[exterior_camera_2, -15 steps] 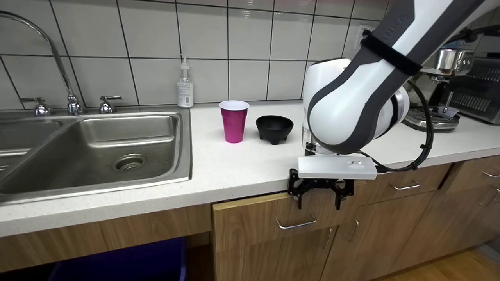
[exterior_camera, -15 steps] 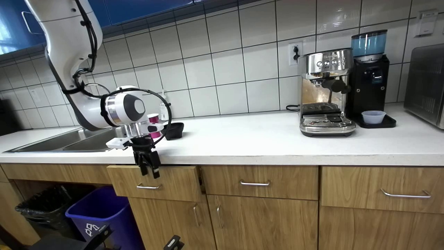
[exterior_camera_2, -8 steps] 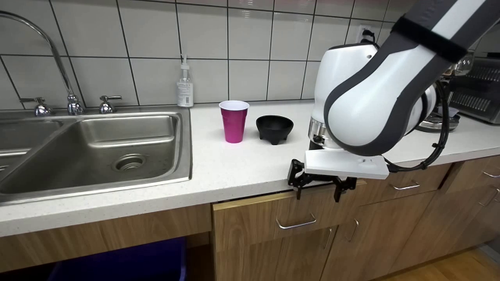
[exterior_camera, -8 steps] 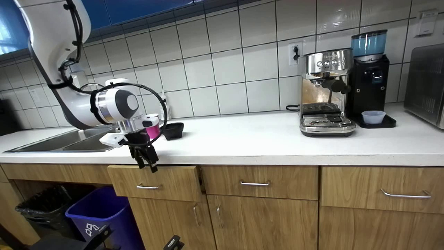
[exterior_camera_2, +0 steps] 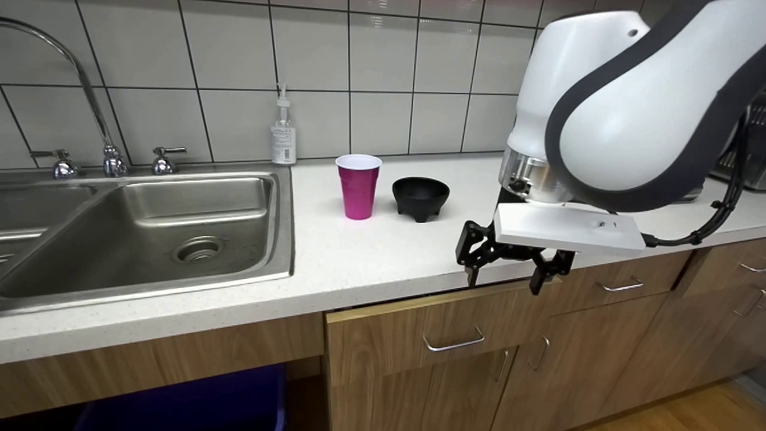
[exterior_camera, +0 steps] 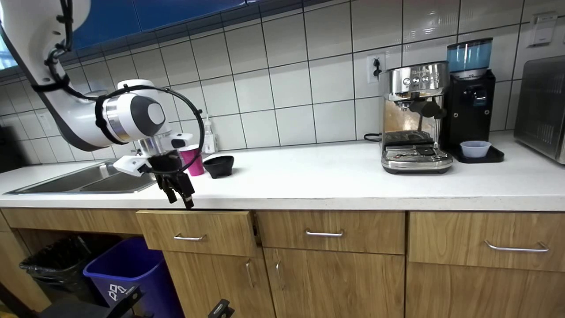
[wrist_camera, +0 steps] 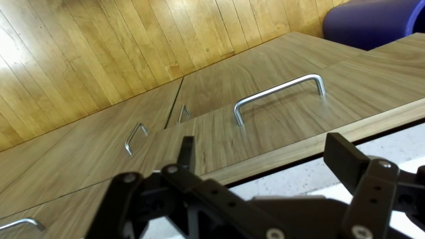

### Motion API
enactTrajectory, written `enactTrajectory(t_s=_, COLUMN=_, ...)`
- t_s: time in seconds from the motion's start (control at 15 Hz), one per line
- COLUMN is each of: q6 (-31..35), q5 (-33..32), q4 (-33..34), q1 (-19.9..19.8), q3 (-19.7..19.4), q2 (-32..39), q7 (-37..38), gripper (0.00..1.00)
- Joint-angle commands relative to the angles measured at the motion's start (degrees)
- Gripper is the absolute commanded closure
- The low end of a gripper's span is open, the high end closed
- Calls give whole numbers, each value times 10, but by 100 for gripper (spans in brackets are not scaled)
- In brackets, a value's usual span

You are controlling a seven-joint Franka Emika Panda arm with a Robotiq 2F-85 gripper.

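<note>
My gripper stands open near the counter's front edge, above a wooden drawer that sticks out slightly. In the wrist view the fingers are wide apart with nothing between them; past them lie the drawer's top edge and its silver bar handle. Fingers and handle do not touch. A magenta cup with a white inside stands upright on the counter, a black footed bowl beside it. In an exterior view the arm's cable loop partly crosses the cup; the bowl shows beside it.
A steel sink with a faucet is set in the counter, a pump bottle behind. An espresso machine, a grinder and a metal appliance stand along the counter. Below are a blue bin and a black-lined bin.
My gripper has risen from in front of the drawer to about the counter edge, tilting somewhat. The arm has swung away, uncovering more of the cup. Drawer, cup and bowl have stayed put.
</note>
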Motion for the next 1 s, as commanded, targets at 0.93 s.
enactTrajectory(t_s=0.93, q6=0, q5=-22, q4=-42, q1=-57, q3=53, q2=-97, q7=23, gripper=0)
